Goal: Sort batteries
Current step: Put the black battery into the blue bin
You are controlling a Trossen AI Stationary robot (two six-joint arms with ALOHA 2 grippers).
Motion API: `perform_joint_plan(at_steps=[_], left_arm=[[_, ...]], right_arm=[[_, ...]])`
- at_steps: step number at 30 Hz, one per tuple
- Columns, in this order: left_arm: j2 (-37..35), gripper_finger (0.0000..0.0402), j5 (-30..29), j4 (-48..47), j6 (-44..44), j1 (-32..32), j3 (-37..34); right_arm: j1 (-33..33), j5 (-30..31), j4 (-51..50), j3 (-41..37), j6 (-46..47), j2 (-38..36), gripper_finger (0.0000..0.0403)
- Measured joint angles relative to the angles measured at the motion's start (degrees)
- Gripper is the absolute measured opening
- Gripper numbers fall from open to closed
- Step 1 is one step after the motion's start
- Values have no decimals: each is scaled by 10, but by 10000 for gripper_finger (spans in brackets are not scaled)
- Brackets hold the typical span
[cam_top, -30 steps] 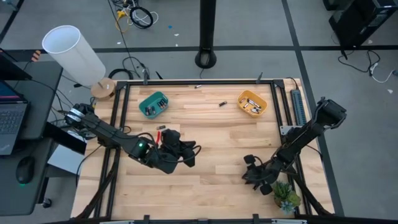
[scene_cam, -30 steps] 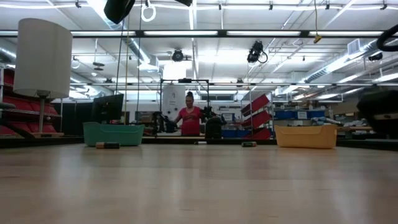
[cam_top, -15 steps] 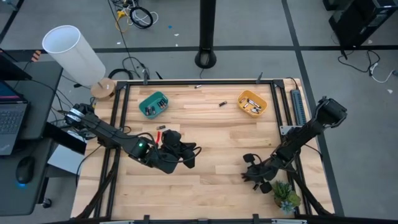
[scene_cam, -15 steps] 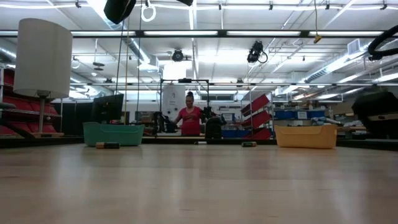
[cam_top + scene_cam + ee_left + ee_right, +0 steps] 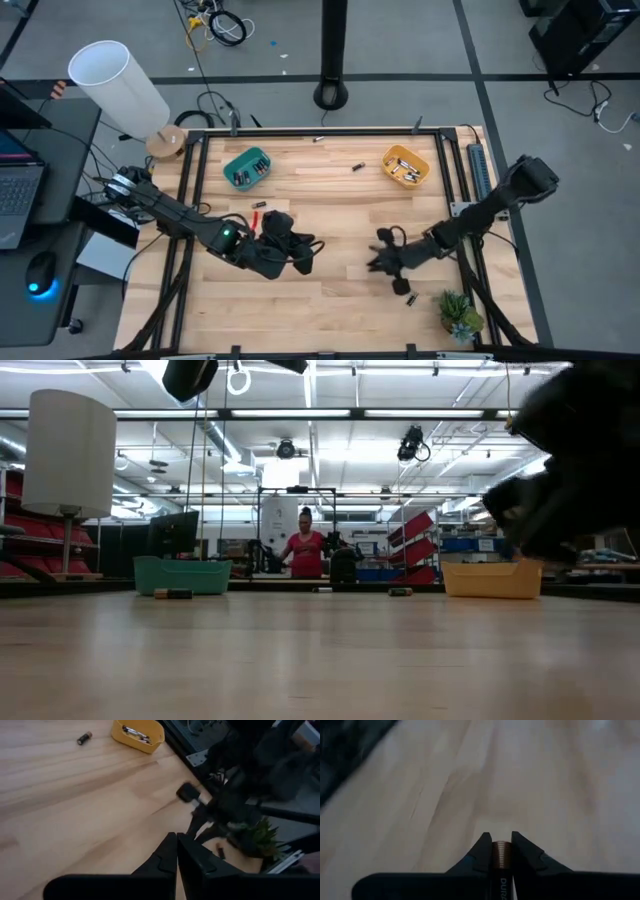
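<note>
A: What is hard to make out here?

B: In the low view the right arm is only a dark blur at the edge, cut off by the frame. The batteries inside the two bins are too small to count from above.

A: What is the right gripper (image 5: 381, 262) doing?

B: It hangs over the desk (image 5: 340, 205), right of the middle. In the right wrist view its fingers (image 5: 483, 851) are clamped on a battery (image 5: 501, 855); the copper end and part of the dark body show between the tips, and the rest of it is hidden by the fingers.

A: And the left gripper (image 5: 176, 841)?

B: It is near the middle of the desk, on the left half, with its fingers pressed together and nothing between them.

A: How many bins?

B: Two, both at the far side: a teal bin (image 5: 247, 167) on the left and an orange bin (image 5: 405, 165) on the right, each with several batteries in it.

A: Any loose batteries?

B: One lies between the bins (image 5: 357, 166), and one dark one sits near the small plant (image 5: 460, 312), at the near right corner (image 5: 408, 299). Small red and dark pieces (image 5: 259, 206) lie just beside the left arm; I cannot tell what they are.

A: Anything beyond the desk?

B: A white lamp (image 5: 118, 87) at the far left corner, and one person (image 5: 306, 552) far back in the room.
</note>
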Motion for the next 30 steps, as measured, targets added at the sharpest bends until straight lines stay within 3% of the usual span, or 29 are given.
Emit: perform_joint_plan(at_steps=[6,13,20,30], left_arm=[[20,62,-4,3,16,0,0],[97,107,15,208,165,18,0],[142,113,-5,360,225,47,0],[150,113,19,512,336,82,0]], right_arm=[[-75,-11,4,46,24,-84,48],[-140,-11,25,126,24,-127,48],[-148,-13,93,160,25,-126,48],[-143,-17,138,160,55,-126,48]])
